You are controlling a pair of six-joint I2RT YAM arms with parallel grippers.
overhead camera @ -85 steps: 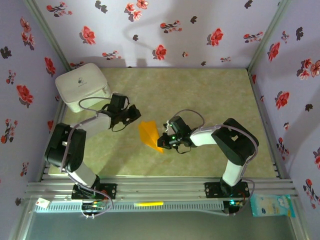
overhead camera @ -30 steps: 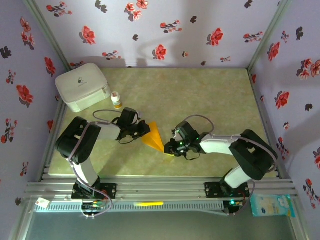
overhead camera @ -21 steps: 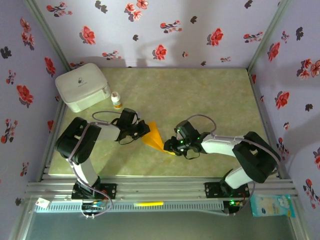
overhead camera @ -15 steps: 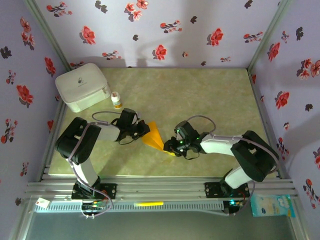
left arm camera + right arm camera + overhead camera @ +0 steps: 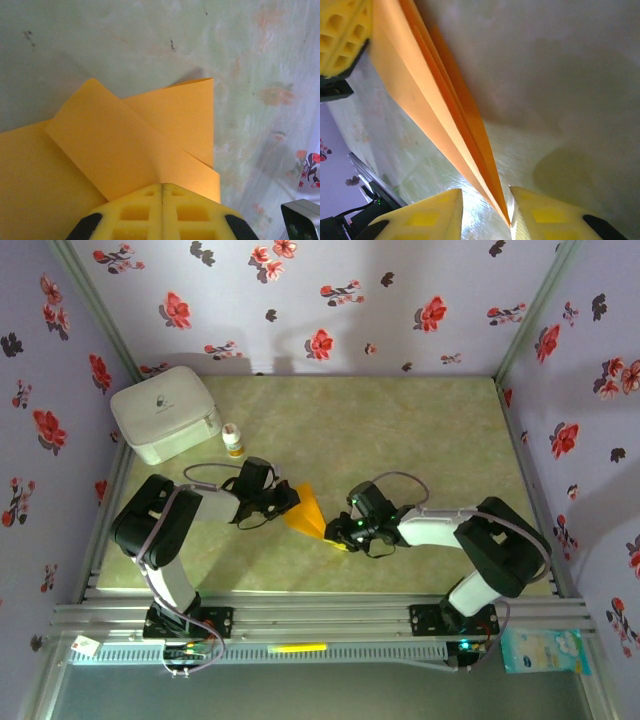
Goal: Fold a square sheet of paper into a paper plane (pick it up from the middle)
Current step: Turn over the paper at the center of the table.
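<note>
While you look down from the top camera, you find the sheet of paper [image 5: 306, 510] near the middle of the green table [image 5: 420, 420], a little toward the near edge, between your two arms. It is folded into a narrow orange wedge, broad at its far-left end and tapering to a point at its near-right end.

Your left gripper [image 5: 287, 498] sits at the broad end. On the left wrist camera you see its yellow fingers [image 5: 125, 215] pressed together with no gap at the seam, and a folded flap of the paper curls up into them. So that pincer is closed on the paper. Beyond the fingers, the paper shows one diagonal flap laid across a flatter layer, with a square corner pointing away over the table.

Your right gripper [image 5: 338, 533] is at the pointed end. On the right wrist camera its two fingers stand apart, and the tip of the paper reaches down into the gap between them, close against the right-hand finger. You can count several thin layers stacked along that edge. The jaws are parted and not clamped on the tip.

At the far left of the table, a white box [image 5: 165, 412] stands against the wall. A small white bottle [image 5: 233, 440] with an orange label stands just beside it, well apart from the paper.
</note>
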